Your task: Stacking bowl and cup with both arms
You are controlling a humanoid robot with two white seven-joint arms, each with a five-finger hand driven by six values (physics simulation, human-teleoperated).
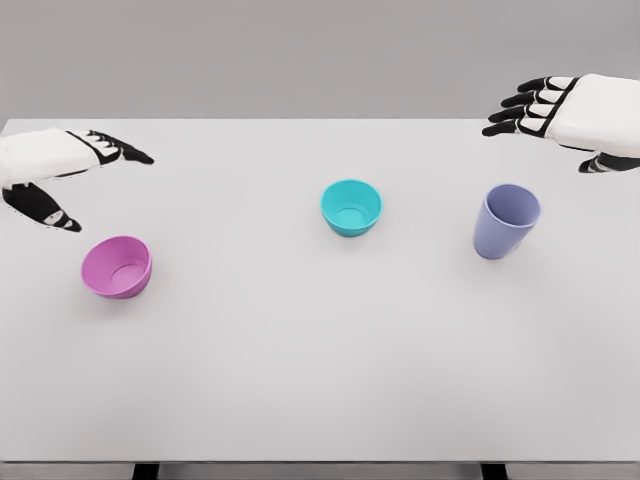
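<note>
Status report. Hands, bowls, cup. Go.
Left hand open, above pink bowl. Right hand open, above cup. Teal bowl centre, all three upright on table, apart. Nothing stacked, nothing in the way.

Bowl [117, 267] left, bowl [351, 207] centre, cup [506, 221] right, on table [320, 380].

On the white table [300, 380] stand two bowls, a pink bowl [117, 267] below the left hand's [60, 165] fingers and a teal bowl [351, 207], plus one lavender cup [506, 221] below the right hand's [575, 115] fingers
</note>
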